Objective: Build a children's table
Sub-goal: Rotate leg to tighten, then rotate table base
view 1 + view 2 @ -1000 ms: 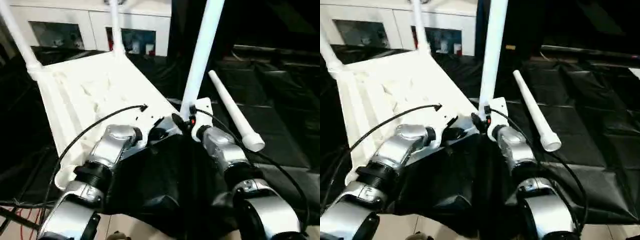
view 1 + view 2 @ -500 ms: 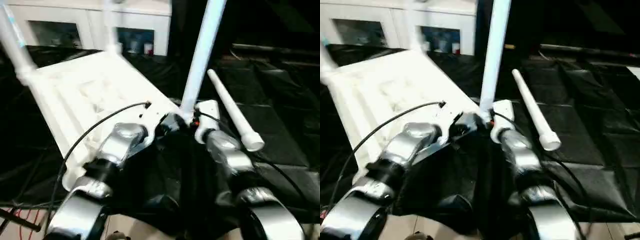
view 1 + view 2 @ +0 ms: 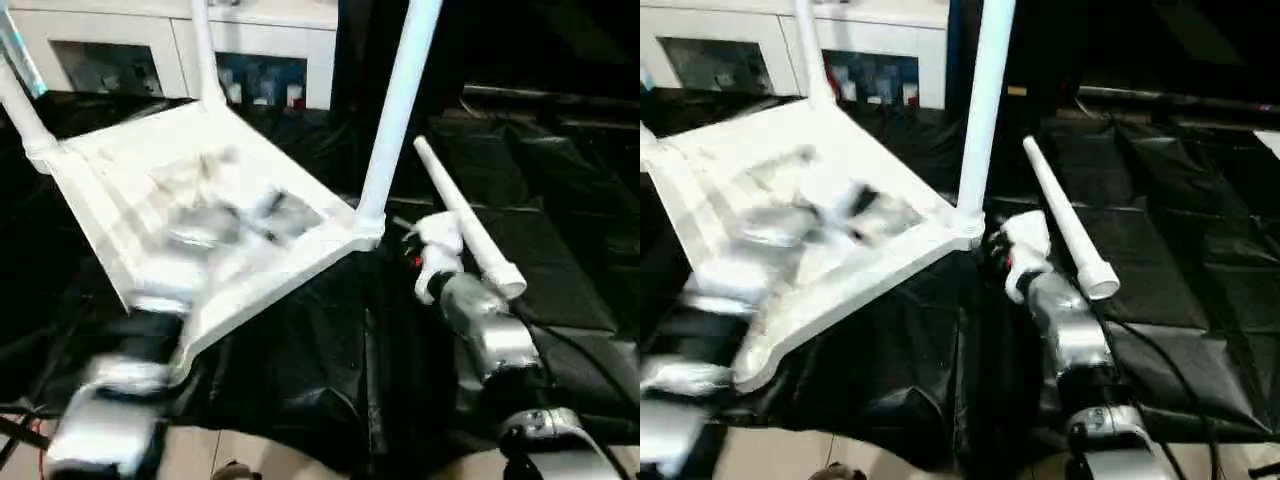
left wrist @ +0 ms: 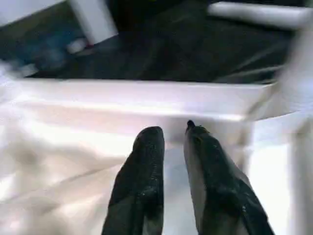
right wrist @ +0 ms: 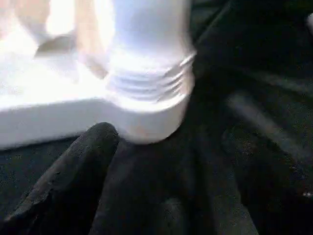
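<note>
The children's table lies upside down and tilted on black cloth, its white ribbed top [image 3: 130, 180] facing me. Three legs stand up from it: one at the far left [image 3: 22, 112], one at the back [image 3: 203, 60], one at the near right corner [image 3: 395, 120]. A loose leg [image 3: 465, 222] lies on the cloth to the right. My left arm [image 3: 150, 330] is blurred over the top; my left gripper [image 4: 170, 129] hovers above the ribbed surface, its fingers a narrow gap apart and holding nothing. My right gripper [image 5: 168, 137] stands open just off that corner leg's threaded base [image 5: 146, 78].
A white cabinet with glass doors [image 3: 260, 50] stands behind the table. Black cloth [image 3: 560, 200] covers the surface to the right and in front. Cables [image 3: 20, 430] show at the near left edge.
My left arm has come off the top's near edge and swung left over the underside, its fingers parting slightly. My right gripper has drawn back to the right from the corner leg's base.
</note>
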Available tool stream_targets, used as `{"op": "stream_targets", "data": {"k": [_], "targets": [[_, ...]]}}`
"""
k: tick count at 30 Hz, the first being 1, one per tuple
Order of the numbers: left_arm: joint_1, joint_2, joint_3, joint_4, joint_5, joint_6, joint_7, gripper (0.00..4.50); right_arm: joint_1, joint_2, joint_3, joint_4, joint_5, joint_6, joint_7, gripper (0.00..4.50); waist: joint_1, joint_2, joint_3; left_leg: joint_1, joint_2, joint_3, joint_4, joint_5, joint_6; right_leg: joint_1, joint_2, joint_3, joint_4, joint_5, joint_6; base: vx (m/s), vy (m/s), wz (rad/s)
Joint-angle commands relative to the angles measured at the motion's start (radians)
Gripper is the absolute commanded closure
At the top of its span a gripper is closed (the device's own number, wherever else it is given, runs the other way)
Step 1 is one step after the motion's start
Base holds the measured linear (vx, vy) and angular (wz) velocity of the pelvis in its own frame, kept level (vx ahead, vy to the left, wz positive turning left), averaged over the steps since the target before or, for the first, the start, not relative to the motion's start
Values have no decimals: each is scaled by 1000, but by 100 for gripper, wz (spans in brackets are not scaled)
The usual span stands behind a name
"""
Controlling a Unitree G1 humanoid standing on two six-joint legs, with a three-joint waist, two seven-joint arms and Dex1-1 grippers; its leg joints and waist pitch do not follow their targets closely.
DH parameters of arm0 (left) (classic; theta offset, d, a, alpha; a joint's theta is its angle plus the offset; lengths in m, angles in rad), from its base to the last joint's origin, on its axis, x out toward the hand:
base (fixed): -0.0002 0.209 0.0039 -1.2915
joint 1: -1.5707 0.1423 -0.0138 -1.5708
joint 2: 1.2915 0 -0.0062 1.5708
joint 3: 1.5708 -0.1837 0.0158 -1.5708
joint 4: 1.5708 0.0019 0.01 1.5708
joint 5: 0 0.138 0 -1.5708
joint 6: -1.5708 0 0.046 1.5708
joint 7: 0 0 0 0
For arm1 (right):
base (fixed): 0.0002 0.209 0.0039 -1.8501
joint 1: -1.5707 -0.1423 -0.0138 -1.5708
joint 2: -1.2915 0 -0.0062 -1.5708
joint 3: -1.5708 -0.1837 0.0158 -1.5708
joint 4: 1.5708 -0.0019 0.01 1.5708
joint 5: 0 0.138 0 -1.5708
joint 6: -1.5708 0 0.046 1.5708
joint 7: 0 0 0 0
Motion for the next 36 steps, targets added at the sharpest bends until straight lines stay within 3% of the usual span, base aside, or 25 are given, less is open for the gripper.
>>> {"op": "stream_targets", "data": {"k": [1, 4, 5, 6, 7, 8, 14, 15, 16, 20, 21, 24, 27, 29, 31, 32, 33, 36], "targets": [[24, 30, 20, -58, 27, 42, 17, 364, 13, -1, 21, -45, -6, 31, 17, 56, 3, 1, -74, 9, 40, -11, -60, -168, 39, 64, -72, 56, -64, -253, -146, 0, 0, 0], [69, 112, 49, -128, 75, 121, 47, 364, 4, 8, 42, -39, -10, 49, 27, 56, -2, 0, -72, 9, 41, -11, -61, -167, 33, 61, -71, 56, -60, -238, -147, 0, 0, 0], [96, 157, 54, -155, 110, 170, 54, 364, -7, 10, 55, -20, -19, 52, 33, 56, 0, -14, -73, 11, 40, -11, -61, -171, 31, 63, -73, 56, -60, -251, -142, 0, 0, 0], [99, 162, 53, -158, 113, 176, 55, 364, -8, 10, 57, -18, -20, 52, 33, 56, 0, -5, -70, 10, 39, -11, -63, -171, 28, 59, -72, 57, -63, -261, -138, 0, 0, 0], [107, 173, 51, -166, 121, 190, 56, 364, -11, 9, 60, -13, -24, 53, 34, 56, 0, -4, -70, 14, 41, -12, -64, -185, 18, 57, -72, 57, -63, -267, -135, 0, 0, 0], [141, 209, 63, -191, 147, 234, 72, 364, -31, 14, 67, 20, -33, 59, 30, 56, 1, -11, -71, 15, 41, -11, -63, -186, 17, 56, -70, 57, -64, -264, -135, 0, 0, 0], [209, 307, 59, -205, 207, 274, 83, 364, -87, 39, 69, 97, -43, 54, -3, 56, 2, -8, -70, 17, 40, -15, -67, -216, -5, 54, -72, 60, -61, -258, -144, 0, 0, 0], [218, 323, 57, -205, 205, 284, 78, 364, -98, 44, 68, 109, -41, 53, -10, 56, 2, -8, -69, 17, 39, -15, -67, -221, -9, 54, -72, 60, -60, -252, -146, 0, 0, 0], [231, 337, 52, -199, 195, 297, 63, 364, -112, 51, 67, 122, -39, 53, -19, 56, 4, 2, -70, 20, 39, -17, -67, -224, -17, 52, -73, 60, -57, -239, -149, 0, 0, 0], [245, 332, 51, -186, 173, 306, 40, 382, -132, 62, 64, 145, -31, 44, -18, 56, -1, -4, -68, 19, 39, -18, -69, -265, -29, 53, -75, 61, -62, -262, -152, 0, 0, 0], [251, 334, 38, -179, 168, 295, 24, 400, -142, 68, 64, 158, -25, 41, -11, 92, -1, -2, -67, 18, 39, -19, -68, -277, -32, 52, -75, 61, -63, -272, -151, 0, 0, 0], [258, 326, 24, -170, 147, 282, -9, 411, -152, 71, 62, 172, -25, 39, -10, 97, -1, -4, -67, 19, 38, -20, -69, -294, -31, 52, -77, 61, -66, -302, -146, 0, 0, 0], [275, 344, -39, -148, 135, 282, -83, 440, -171, 77, 62, 212, -30, 31, -10, 132, -1, -1, -67, 21, 38, -20, -68, -302, -33, 49, -77, 61, -67, -310, -146, 0, 0, 0], [289, 374, -85, -146, 138, 298, -133, 442, -184, 81, 63, 237, -32, 23, -13, 135, -3, 4, -67, 18, 39, -22, -70, -305, -38, 51, -76, 62, -65, -296, -149, 0, 0, 0], [302, 397, -110, -149, 139, 311, -168, 448, -199, 87, 63, 261, -33, 14, -15, 157, -4, 4, -68, 19, 39, -21, -70, -295, -39, 51, -75, 62, -60, -261, -162, 0, 0, 0], [308, 408, -122, -157, 134, 315, -191, 450, -207, 90, 62, 271, -33, 11, -16, 177, -4, 10, -69, 19, 38, -22, -69, -297, -41, 53, -75, 62, -58, -257, -166, 0, 0, 0], [315, 419, -135, -169, 130, 317, -214, 450, -213, 93, 61, 279, -33, 9, -18, 177, -7, 5, -69, 18, 38, -21, -69, -293, -40, 55, -76, 62, -59, -253, -170, 0, 0, 0], [336, 445, -168, -206, 103, 313, -286, 450, -233, 101, 58, 306, -33, 0, -22, 202, -11, 8, -68, 18, 39, -20, -68, -281, -40, 55, -77, 64, -57, -243, -181, 0, 0, 0]]}}
